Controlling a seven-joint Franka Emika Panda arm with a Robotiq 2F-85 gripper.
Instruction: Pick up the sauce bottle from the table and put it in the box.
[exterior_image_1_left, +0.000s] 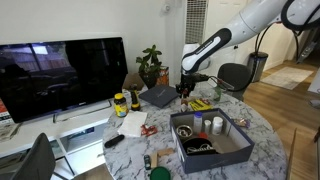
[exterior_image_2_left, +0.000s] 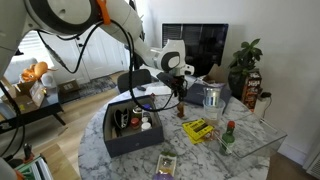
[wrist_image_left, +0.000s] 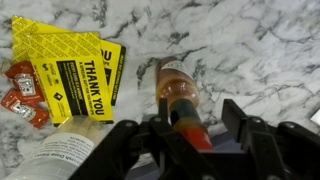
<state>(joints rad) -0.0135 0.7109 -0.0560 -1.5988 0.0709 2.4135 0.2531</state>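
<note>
In an exterior view, the camera is standing back from the round marble table (exterior_image_1_left: 262, 128) and looking slightly down across it, with the television (exterior_image_1_left: 62, 75) at frame left and the arm (exterior_image_1_left: 215, 45) at upper right. In an exterior view, the camera is facing that table from another side, with the box (exterior_image_2_left: 128, 138) at frame left; both exterior views are sharing table, box, arm and potted plant (exterior_image_1_left: 150, 65). The wrist view is looking straight down from very close, taking in the gripper (wrist_image_left: 185, 125), marble and a yellow packet (wrist_image_left: 75, 70).

"thank you" stands in capitals beside the black panel of the yellow packet (wrist_image_left: 75, 70); its smaller print, and the lettering on the red sachets (wrist_image_left: 22, 92), are too small to read.
</note>
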